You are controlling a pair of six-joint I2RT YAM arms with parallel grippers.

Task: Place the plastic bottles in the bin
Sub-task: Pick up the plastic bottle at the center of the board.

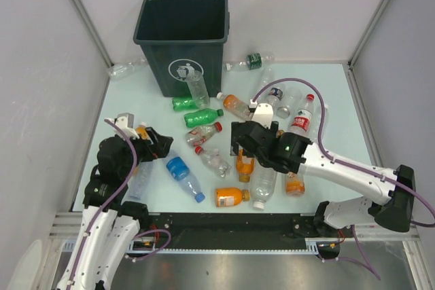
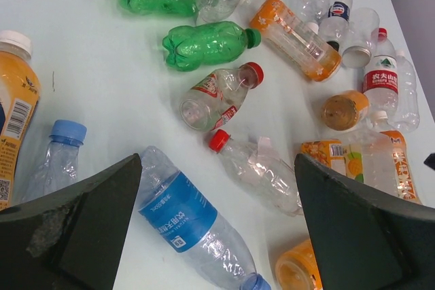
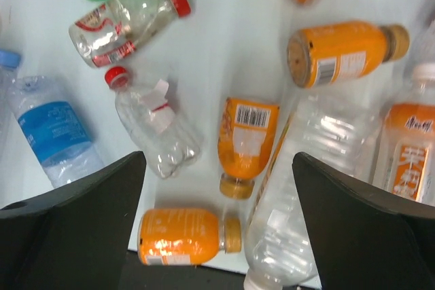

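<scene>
The pale table [image 1: 129, 103] fills the middle of the top view, walled by white panels left, right and at the back, with a metal rail [image 1: 224, 248] along the bottom edge. Bare surface lies at the left, between the left arm and the bin, and down the far right side.

The bin [image 1: 182, 39] stands upright at top centre against the back edge. Its mouth is open and its inside is too dark to read.

The plastic bottles [image 1: 217, 161] lie scattered across the centre, none seen in the bin. A clear one [image 1: 198, 88] leans on the bin's front, and two green ones [image 1: 202, 116] lie just below it. Two strays lie by the back edge, a clear one [image 1: 126, 68] left of the bin and a green-labelled one [image 1: 253, 61] right of it.

The right gripper [image 3: 217, 161] hangs over the thickest cluster with its fingers wide apart and nothing clamped. Orange bottles [image 3: 248, 137] and a large clear bottle [image 3: 306, 168] lie under it. Its arm covers parts of several in the top view.

The left gripper [image 2: 217, 161] is also spread wide and empty, above a blue-labelled bottle [image 2: 178, 212]. That arm half hides a clear bottle [image 1: 139, 180] at lower left.
</scene>
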